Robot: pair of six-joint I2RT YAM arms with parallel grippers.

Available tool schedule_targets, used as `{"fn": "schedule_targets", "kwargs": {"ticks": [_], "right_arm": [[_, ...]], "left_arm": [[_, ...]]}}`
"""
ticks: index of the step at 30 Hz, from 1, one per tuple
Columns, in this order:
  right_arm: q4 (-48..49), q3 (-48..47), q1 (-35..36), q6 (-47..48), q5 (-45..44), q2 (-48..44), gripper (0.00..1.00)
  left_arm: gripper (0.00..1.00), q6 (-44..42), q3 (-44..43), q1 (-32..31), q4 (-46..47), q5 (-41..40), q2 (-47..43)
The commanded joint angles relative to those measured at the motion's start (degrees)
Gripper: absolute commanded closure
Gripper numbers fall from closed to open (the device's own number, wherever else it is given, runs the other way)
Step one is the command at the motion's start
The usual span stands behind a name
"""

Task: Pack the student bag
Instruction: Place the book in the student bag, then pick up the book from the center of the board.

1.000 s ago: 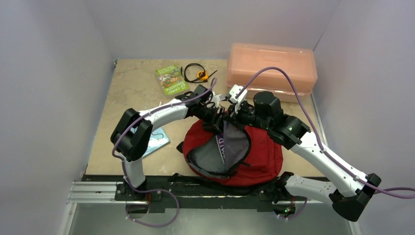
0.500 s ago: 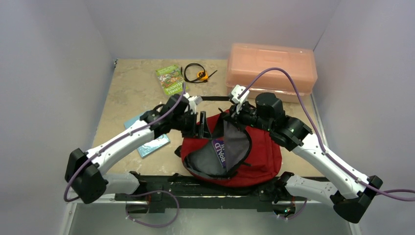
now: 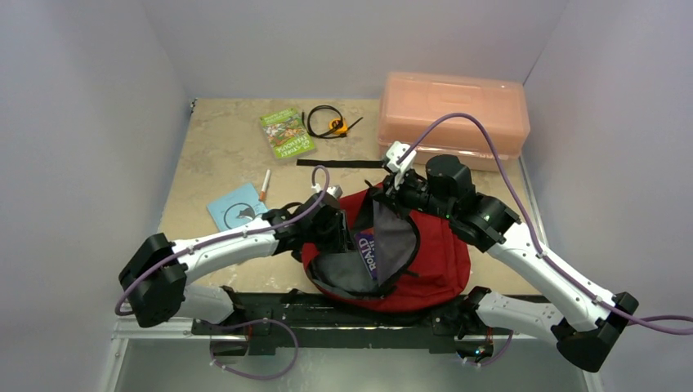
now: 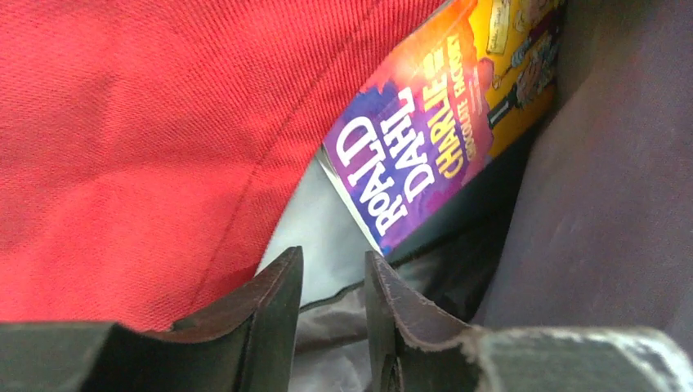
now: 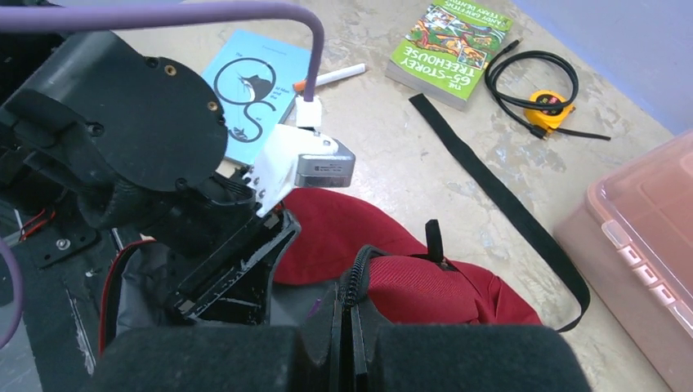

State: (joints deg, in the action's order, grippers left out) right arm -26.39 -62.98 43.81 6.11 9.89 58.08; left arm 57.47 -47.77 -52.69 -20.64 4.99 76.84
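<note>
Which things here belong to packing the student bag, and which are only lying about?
Job: student bag, Roald Dahl book inside it, right gripper holding its zip edge; probably also green book, blue booklet, pen.
Lying about, it seems: pink box, black cable.

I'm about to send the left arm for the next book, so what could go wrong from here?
1. The Roald Dahl book sits tilted just inside the student bag's mouth; it might slide out if the bag shifts.
2. The right gripper, pinching the zipper edge, props the flap up; a slip would probably collapse the opening.
3. The left gripper is over the bag's mouth, clear of the grey lining, but could snag it when reaching in.
</note>
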Motion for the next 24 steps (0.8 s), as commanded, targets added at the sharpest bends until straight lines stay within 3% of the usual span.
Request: {"fn": "schedule_targets", "kwargs": {"ticks": [1, 5, 10, 14, 18, 24], "right_arm": [[5.39, 0.34, 0.08, -3.14, -3.45, -1.28, 1.0], [4.29, 1.49, 0.13, -7.73, -12.71, 0.0, 1.0], [0.94, 0.72, 0.13, -8.84, -25.26, 1.35, 1.0], [1.17, -0.37, 0.09, -8.17, -23.66, 0.67, 1.0], [3.34, 0.32, 0.12, -8.36, -20.31, -0.25, 1.0], [3.77, 1.46, 0.11, -10.33, -17.36, 0.54, 1.0]], "left_arm": [[0.65, -1.4, -2.59, 0.39, -0.03, -8.84, -5.36], [0.42, -5.39, -0.31, 5.53, -5.4, -11.41, -16.73], [0.15, -12.4, 0.7, 22.46, -16.46, -7.54, -28.06], [0.02, -17.61, -1.91, 36.06, -22.55, -5.48, -29.37], [0.0, -13.81, -0.73, 46.56, -12.99, 3.59, -25.13], [0.01, -3.83, -0.92, 48.56, 11.13, 0.33, -9.79]]}}
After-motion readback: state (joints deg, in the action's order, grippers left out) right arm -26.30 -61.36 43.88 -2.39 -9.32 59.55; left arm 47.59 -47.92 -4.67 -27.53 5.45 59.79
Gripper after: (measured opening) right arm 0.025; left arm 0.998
